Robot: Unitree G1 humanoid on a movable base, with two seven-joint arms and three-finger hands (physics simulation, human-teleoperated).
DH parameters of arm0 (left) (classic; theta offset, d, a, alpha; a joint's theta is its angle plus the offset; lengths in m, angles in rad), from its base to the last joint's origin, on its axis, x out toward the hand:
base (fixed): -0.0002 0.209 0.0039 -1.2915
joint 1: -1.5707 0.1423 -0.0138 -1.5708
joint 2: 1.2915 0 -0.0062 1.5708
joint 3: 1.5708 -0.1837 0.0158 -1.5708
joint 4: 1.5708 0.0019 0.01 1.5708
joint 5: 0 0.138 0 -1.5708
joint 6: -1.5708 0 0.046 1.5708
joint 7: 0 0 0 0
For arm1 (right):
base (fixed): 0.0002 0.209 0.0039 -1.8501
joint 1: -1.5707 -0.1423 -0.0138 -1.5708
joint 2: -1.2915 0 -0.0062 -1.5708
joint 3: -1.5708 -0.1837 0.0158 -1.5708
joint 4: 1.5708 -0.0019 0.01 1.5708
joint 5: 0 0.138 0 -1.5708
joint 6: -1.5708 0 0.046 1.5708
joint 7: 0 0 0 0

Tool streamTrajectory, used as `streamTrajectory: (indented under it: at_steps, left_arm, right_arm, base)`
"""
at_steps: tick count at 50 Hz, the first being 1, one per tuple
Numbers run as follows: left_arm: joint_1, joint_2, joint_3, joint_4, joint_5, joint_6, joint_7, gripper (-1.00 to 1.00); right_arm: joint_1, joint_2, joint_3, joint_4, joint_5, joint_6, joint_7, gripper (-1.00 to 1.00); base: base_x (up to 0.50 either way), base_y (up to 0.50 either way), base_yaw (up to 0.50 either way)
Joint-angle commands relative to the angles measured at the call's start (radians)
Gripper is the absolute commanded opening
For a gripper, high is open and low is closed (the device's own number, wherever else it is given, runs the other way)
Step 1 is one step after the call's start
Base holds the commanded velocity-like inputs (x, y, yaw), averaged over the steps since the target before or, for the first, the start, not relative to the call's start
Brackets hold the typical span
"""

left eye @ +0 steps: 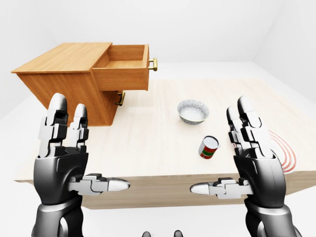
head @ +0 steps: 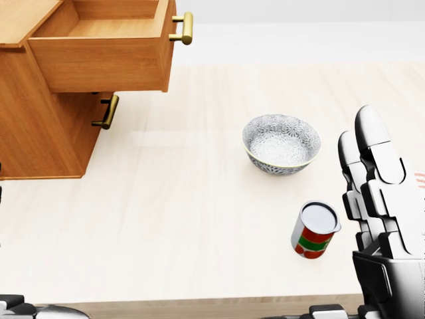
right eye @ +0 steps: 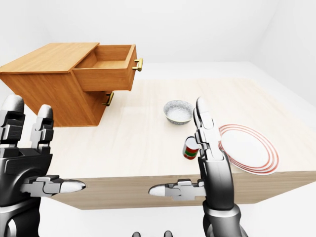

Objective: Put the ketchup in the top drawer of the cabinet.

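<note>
Left-eye view shows your left hand (left eye: pixel 66 158) raised at lower left, fingers straight up and thumb stretched sideways, spread wide and empty. Your right hand (left eye: pixel 252 158) mirrors it at lower right, likewise splayed and holding nothing. The ketchup (left eye: pixel 209 147), a can with a red and green label, stands upright on the table (left eye: pixel 148 138), near the table's lower edge, just left of your right hand and apart from its fingers. The bowl (left eye: pixel 193 111) sits above the can. The cabinet (left eye: pixel 64 84) stands at upper left with its top drawer (left eye: pixel 123 71) pulled out and bare inside. A red-ringed plate (right eye: pixel 249 148) lies right of the can.
</note>
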Motion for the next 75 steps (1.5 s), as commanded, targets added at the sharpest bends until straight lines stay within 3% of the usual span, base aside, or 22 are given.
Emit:
streamTrajectory:
  at_steps: [1, 31, 43, 75]
  left_arm:
    - [-0.006, -0.001, 0.010, -0.003, -0.005, 0.000, -0.003, 1.00]
    - [-0.005, -0.001, 0.011, -0.005, -0.007, 0.000, -0.003, 1.00]
    - [-0.011, 0.003, 0.012, 0.000, -0.009, 0.000, 0.002, 1.00]
    - [-0.006, -0.001, 0.013, -0.007, -0.010, 0.000, -0.003, 1.00]
  right_arm:
    - [-0.001, -0.004, 0.012, 0.005, -0.012, 0.000, -0.005, 0.94]
    - [0.002, -0.005, 0.010, 0.006, 0.003, 0.000, -0.006, 0.94]
    - [-0.006, 0.006, -0.010, -0.045, 0.157, 0.000, 0.002, 0.95]
    - [0.008, 0.008, -0.032, -0.043, 0.194, 0.000, 0.016, 0.94]
  base:
    - [0.00, 0.50, 0.00]
    - [0.00, 0.50, 0.00]
    - [0.00, 0.06, 0.00]
    - [0.49, 0.00, 0.00]
